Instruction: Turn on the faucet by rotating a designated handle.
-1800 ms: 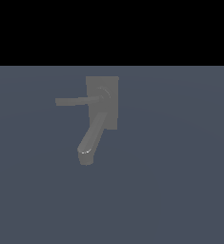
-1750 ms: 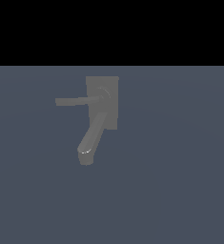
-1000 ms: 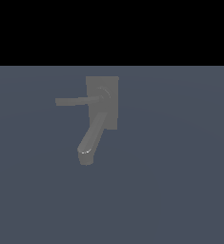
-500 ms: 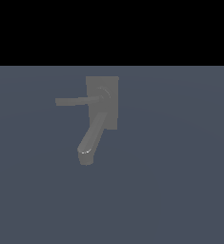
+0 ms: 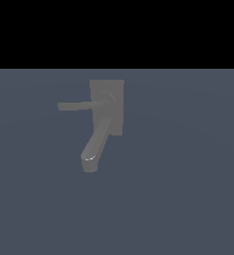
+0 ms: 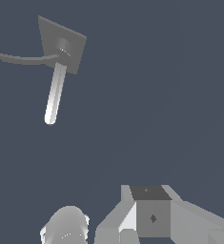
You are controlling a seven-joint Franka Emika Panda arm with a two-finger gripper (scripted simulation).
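Note:
The faucet (image 5: pixel 107 107) is a matte grey fixture with a rectangular back plate and a round hub. Its thick spout (image 5: pixel 94 145) runs down to a rounded tip. The handle (image 5: pixel 81 105) is a thin bar reaching from the hub toward the exterior view's left. The wrist view shows the faucet (image 6: pixel 61 44) some way off, with the thin handle (image 6: pixel 25 59) and the thicker spout (image 6: pixel 55 95). Pale grey and white robot parts (image 6: pixel 151 217) sit at that picture's edge, well apart from the faucet. No fingertips can be made out. The arm is absent from the exterior view.
The faucet lies on a flat blue-grey surface (image 5: pixel 188 189) that shows in both views. A black band lies beyond its far edge in the exterior view. A white rounded robot part (image 6: pixel 66 226) shows beside the blocky grey one.

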